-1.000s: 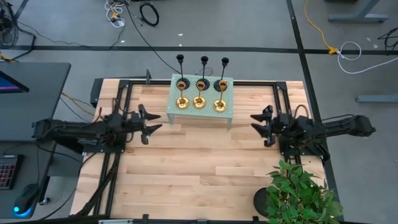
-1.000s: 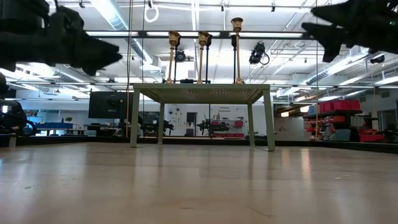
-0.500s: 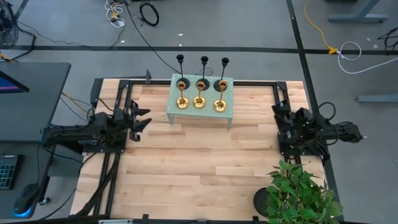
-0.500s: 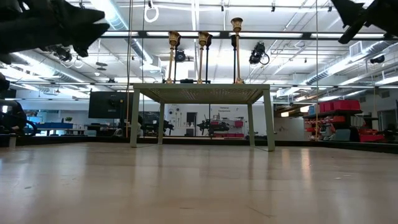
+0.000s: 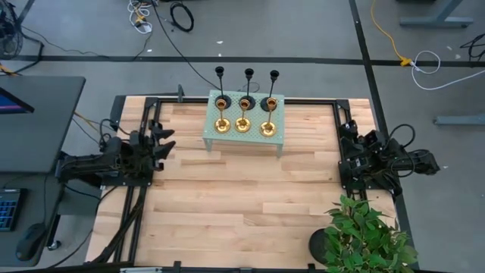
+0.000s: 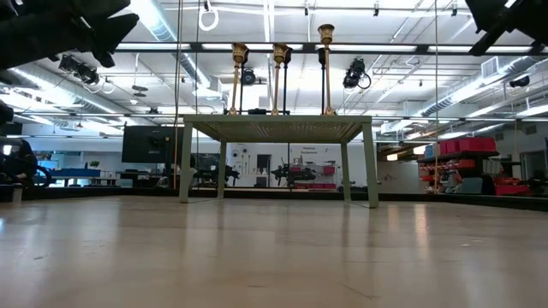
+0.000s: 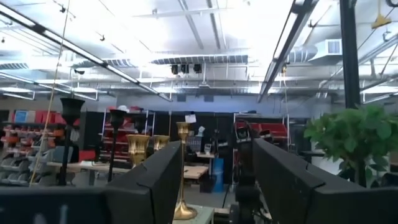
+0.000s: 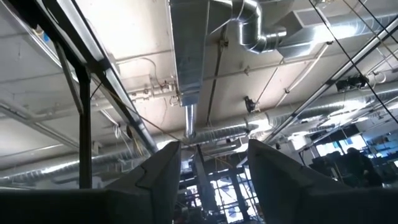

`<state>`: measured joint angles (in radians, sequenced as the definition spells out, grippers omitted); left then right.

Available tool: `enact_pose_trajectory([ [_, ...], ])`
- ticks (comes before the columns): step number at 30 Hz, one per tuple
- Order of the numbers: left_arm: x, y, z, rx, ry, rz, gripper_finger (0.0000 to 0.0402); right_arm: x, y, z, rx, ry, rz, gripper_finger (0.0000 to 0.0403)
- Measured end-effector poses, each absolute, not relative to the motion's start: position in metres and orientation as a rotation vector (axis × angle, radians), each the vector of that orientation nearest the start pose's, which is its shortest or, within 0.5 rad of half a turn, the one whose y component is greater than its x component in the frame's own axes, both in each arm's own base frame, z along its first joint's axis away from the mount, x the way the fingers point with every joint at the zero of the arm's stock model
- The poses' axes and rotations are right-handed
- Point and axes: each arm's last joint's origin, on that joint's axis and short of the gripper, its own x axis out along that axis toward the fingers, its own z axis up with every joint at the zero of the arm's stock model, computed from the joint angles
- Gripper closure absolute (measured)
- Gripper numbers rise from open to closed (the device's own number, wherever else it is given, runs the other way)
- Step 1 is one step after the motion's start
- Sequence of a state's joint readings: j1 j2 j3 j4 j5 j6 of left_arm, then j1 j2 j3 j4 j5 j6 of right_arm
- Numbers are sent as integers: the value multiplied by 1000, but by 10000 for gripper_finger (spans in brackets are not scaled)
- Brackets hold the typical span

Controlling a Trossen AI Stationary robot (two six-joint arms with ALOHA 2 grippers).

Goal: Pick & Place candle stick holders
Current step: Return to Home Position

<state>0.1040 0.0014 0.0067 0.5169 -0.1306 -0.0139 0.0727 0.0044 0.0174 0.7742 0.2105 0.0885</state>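
Note:
Six candle stick holders stand upright on their round bases on a small pale green perforated stand (image 5: 244,129) at the table's far middle. Three brass ones (image 5: 243,121) form the near row and three black ones (image 5: 248,85) the far row. They also show in the low view (image 6: 277,77) and in the left wrist view (image 7: 182,174). My left gripper (image 5: 165,139) is open and empty, left of the stand, near the table's left edge. My right gripper (image 5: 345,140) is open and empty near the table's right edge; its wrist view shows only the ceiling.
A green plant (image 5: 365,236) in a black pot (image 5: 321,246) stands at the table's near right corner, just in front of my right arm. Black frame rails (image 5: 140,205) run along the table's left and right sides. Bare wood (image 5: 242,197) lies between the arms.
Both arms have drawn back from the stand. My left gripper has gone toward the table's left edge and my right gripper toward the right edge; both have risen in the low view. The holders have not moved.

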Motion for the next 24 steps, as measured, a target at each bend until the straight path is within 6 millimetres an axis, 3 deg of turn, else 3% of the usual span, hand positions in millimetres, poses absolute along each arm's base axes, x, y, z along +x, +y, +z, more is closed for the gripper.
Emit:
enact_pose_trajectory([
  [13, 83, 12, 213, -20, -527, 223, 204, 75, 1, 228, 141, -676, -69, 218],
  [24, 83, 12, 213, -20, -527, 223, 204, 95, 7, 187, 77, -195, 71, 218],
])
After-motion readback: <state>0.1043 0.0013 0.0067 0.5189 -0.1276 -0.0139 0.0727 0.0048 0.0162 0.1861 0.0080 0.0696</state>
